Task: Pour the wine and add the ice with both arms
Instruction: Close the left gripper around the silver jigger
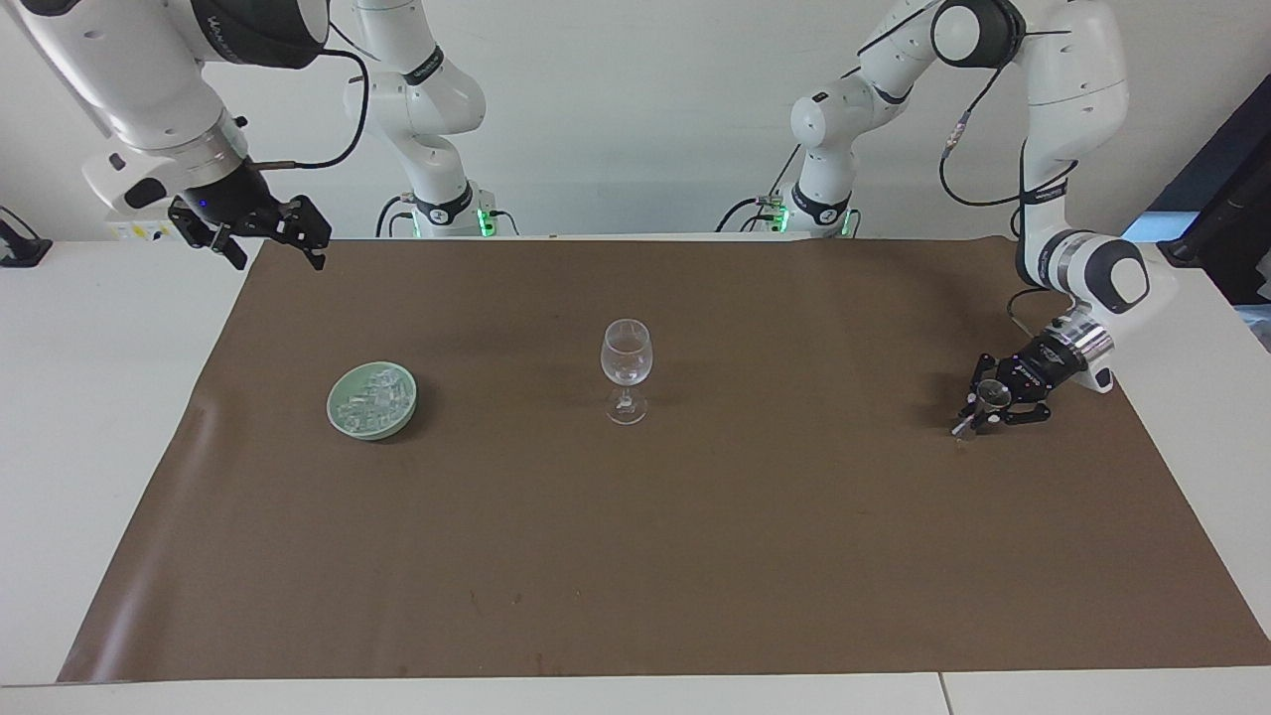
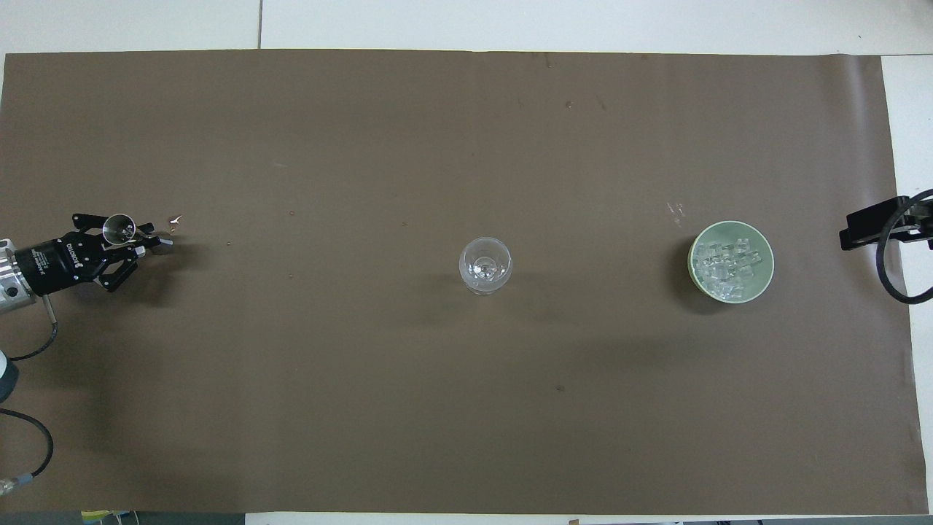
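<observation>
Brown mat (image 1: 695,556) over white table (image 1: 89,417). Ice (image 1: 373,396): heaped in green bowl (image 1: 343,422), toward the right arm's end. Wine glass (image 1: 626,369): upright at mat centre, well apart from bowl. Metal jigger (image 1: 978,407): at the left arm's end, clamped at its waist by left gripper (image 1: 983,409). Right gripper (image 1: 268,233): waiting raised over the mat's end beyond the bowl, fingers spread, holding nothing.

Clear ice cubes (image 1: 374,396) heaped in green bowl (image 1: 343,420); wine glass (image 1: 626,356) upright.

Right pincer (image 2: 875,222) partly cropped
</observation>
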### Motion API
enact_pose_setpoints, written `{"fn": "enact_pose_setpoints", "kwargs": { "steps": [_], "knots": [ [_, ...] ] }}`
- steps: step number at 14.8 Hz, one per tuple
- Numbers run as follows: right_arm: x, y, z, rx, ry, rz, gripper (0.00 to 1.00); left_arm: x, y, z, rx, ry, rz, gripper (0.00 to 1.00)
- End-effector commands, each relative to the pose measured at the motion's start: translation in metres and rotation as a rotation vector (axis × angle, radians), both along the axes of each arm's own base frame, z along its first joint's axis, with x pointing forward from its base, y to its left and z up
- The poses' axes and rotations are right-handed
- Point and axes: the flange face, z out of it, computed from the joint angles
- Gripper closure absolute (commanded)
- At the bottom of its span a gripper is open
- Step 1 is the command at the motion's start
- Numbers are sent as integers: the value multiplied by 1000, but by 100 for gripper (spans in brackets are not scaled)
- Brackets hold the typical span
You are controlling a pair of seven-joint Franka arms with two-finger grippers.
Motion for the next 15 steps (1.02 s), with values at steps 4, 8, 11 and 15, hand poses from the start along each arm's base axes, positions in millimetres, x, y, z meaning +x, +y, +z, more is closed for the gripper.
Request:
{"fn": "enact_pose_setpoints", "kwargs": {
  "steps": [4,8,11,15],
  "knots": [
    [-6,-2,0,10,-5,7,0,-2,-6,19,-49,8,34,100],
    [-6,-2,0,10,-7,7,0,5,-33,51,-104,-46,-65,100],
    [-6,-2,2,10,-10,7,0,14,-76,78,-119,-77,-159,100],
    [-6,-2,0,10,-7,7,0,29,-162,129,-109,-26,-232,100]
  ]
}}
